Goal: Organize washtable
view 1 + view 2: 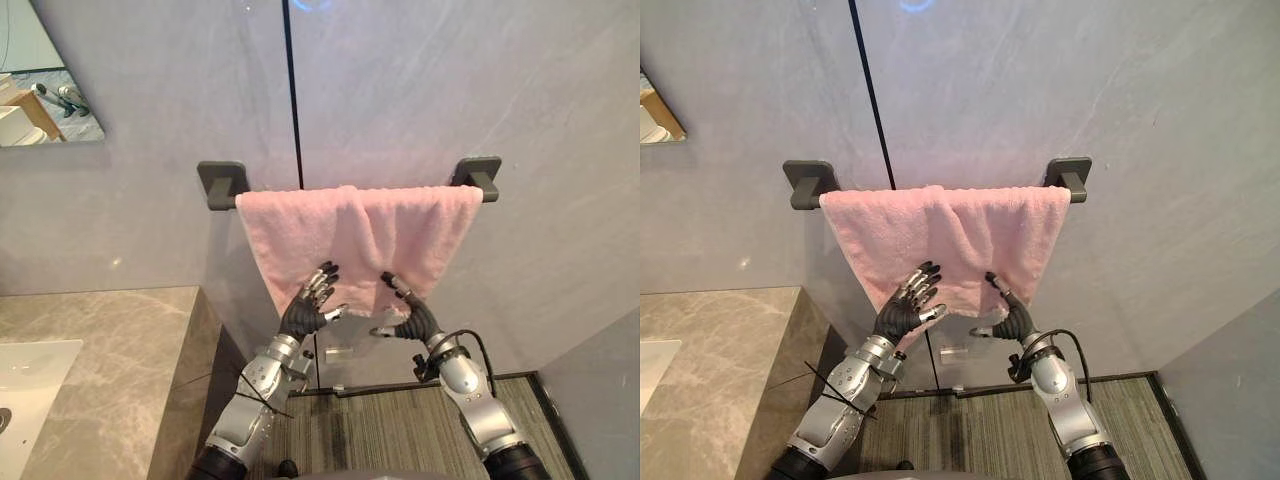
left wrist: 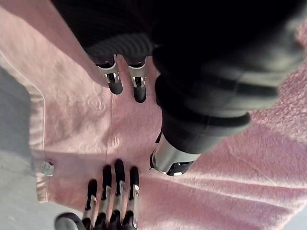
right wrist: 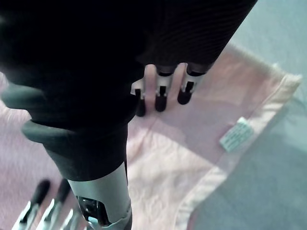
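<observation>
The left robot hand [image 1: 300, 315] and right robot hand [image 1: 415, 322], fingers straight, press on the pink towel [image 1: 350, 225]; uneven pulling could drag it off the rail [image 1: 228, 195].

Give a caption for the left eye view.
Left robot hand and right robot hand at pink fluffy towel over grey bar.

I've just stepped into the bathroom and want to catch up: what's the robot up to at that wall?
The robot has both hands raised to a pink towel draped over a dark towel bar on the grey wall. Its left hand and right hand sit side by side at the towel's lower part, fingers straight against the cloth and gripping nothing. A stone counter with a white sink lies to its left.
</observation>
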{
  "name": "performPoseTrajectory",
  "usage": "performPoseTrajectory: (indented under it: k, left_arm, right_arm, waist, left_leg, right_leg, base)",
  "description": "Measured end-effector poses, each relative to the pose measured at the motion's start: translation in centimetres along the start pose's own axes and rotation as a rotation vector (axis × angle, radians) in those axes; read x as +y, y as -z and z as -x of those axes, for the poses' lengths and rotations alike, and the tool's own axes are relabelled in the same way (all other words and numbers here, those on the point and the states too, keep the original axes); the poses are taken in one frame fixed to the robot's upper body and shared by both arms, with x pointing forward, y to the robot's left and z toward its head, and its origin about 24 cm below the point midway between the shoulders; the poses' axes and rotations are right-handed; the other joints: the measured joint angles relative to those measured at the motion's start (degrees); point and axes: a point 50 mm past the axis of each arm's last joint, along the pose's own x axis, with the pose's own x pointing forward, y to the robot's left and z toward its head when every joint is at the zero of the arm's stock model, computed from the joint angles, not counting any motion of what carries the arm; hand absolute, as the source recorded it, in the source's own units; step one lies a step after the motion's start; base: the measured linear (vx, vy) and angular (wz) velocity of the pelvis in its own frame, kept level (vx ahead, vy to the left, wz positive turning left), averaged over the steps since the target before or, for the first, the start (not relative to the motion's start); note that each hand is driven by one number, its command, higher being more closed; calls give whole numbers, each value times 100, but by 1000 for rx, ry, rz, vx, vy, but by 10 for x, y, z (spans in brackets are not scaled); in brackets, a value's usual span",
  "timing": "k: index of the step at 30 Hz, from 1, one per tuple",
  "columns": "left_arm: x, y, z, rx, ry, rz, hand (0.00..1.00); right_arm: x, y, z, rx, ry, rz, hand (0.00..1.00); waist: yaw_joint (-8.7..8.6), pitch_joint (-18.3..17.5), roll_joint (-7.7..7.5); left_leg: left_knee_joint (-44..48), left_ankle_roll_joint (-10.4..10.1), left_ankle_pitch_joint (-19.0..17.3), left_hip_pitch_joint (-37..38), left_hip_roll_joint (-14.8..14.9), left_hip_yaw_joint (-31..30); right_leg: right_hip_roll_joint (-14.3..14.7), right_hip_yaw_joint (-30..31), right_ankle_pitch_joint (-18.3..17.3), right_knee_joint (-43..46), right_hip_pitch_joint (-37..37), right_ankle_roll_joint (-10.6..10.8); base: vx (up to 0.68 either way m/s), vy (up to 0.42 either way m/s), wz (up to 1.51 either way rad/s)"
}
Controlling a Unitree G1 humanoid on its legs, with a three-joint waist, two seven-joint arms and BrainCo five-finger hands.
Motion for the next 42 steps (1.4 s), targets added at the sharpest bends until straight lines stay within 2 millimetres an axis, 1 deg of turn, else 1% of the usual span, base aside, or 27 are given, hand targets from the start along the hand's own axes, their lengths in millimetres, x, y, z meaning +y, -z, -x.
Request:
performPoseTrajectory:
  k: [4,9,13,17,19,21,22,24,27,29,30,32,33,35,36,38,39,42]
  left_arm:
    - [11,1,0,4,-65,-19,0]
    - [26,-2,3,-10,-141,-16,0]
    - [40,2,13,-5,-234,6,0]
    - [53,8,29,4,-340,46,0]
    - [54,11,36,13,-368,61,0]
    - [53,16,49,20,-412,94,0]
    - [52,17,52,22,-420,101,0]
    - [49,22,64,38,-452,130,0]
    - [45,29,73,64,-464,152,0]
    - [42,37,82,96,-480,173,0]
    - [42,40,85,111,-489,178,0]
    - [43,58,94,188,-524,191,0]
    - [43,63,97,214,-528,189,0]
    - [45,81,110,309,-558,176,0]
    - [44,85,112,332,-562,170,0]
    - [45,100,125,426,-580,151,0]
    - [45,104,128,453,-582,145,0]
    - [41,123,139,566,-579,134,0]
  right_arm:
    - [-18,3,0,13,111,-21,0]
    - [-33,7,4,34,233,-70,0]
    - [-45,16,12,68,345,-125,0]
    - [-51,28,28,123,463,-189,0]
    - [-51,30,36,134,495,-209,0]
    - [-50,29,51,136,533,-234,0]
    - [-49,28,54,136,541,-244,0]
    - [-44,30,67,157,557,-263,0]
    - [-36,37,81,205,565,-287,0]
    - [-28,45,94,262,566,-307,0]
    - [-26,46,96,270,565,-311,0]
    - [-21,52,99,301,553,-322,0]
    - [-19,55,100,318,547,-326,0]
    - [-7,73,110,413,514,-350,0]
    - [-3,77,112,436,504,-357,0]
    - [14,92,117,522,454,-390,0]
    - [18,95,118,544,444,-405,0]
    - [41,110,128,650,385,-449,0]
  waist:
    - [3,0,0]
    - [-2,6,-11]
    - [-3,11,-29]
    - [2,20,-52]
    - [5,21,-53]
    - [11,27,-62]
    - [12,29,-65]
    - [38,34,-75]
    - [82,52,-100]
    - [175,71,-130]
    - [182,71,-129]
    - [208,75,-115]
    - [217,75,-116]
    - [314,82,-129]
    - [315,83,-130]
    - [326,89,-119]
    - [326,83,-126]
    - [337,88,-114]
  left_leg:
    - [-4,0,0,-11,30,-33]
    - [-36,-2,0,2,66,-46]
    - [-36,-3,0,12,62,-48]
    - [-36,-3,0,35,54,-47]
    - [-37,-4,0,38,54,-46]
    - [-38,-5,-3,44,55,-40]
    - [-38,-6,-4,46,56,-37]
    - [-38,-6,-5,64,62,-21]
    - [-38,-10,-8,88,70,10]
    - [-38,-29,-34,107,95,44]
    - [-38,-23,-41,108,97,45]
    - [-39,-21,-43,115,90,61]
    - [-39,-21,-43,115,88,66]
    - [-39,-20,-44,116,83,92]
    - [-39,-20,-44,116,80,92]
    - [-39,-20,-44,129,70,101]
    - [-39,-20,-45,136,68,105]
    - [-39,-15,-52,134,57,120]
  right_leg:
    - [30,-11,-6,-1,-2,-13]
    - [56,-7,-13,24,-4,-27]
    - [57,-8,-11,34,-1,-26]
    - [50,-8,-12,61,11,-25]
    - [48,-9,-14,65,12,-25]
    - [44,-12,-23,74,13,-23]
    - [43,-13,-26,79,13,-20]
    - [40,-48,-29,96,21,-16]
    - [30,-104,-55,153,37,3]
    - [22,-121,-80,198,33,11]
    - [16,-122,-83,201,31,15]
    - [-19,-123,-111,212,28,59]
    - [-27,-123,-120,216,25,72]
    - [-31,-121,-139,265,-3,96]
    - [-33,-123,-143,271,-4,97]
    - [-43,-129,-182,273,12,59]
    - [-46,-128,-185,274,19,60]
    - [-56,-123,-202,273,16,62]
  base:
    - [-7,-12,1]
    - [-48,-15,0]
    - [-9,-2,0]
    - [0,0,0]
    - [0,0,0]
    - [0,0,0]
    - [0,0,0]
    - [0,0,0]
    - [-14,-4,5]
    - [-50,-9,3]
    - [-53,-2,-1]
    - [-40,10,-1]
    - [-34,16,-2]
    - [-35,6,-2]
    - [0,0,0]
    - [0,0,0]
    - [0,0,0]
    - [0,0,0]
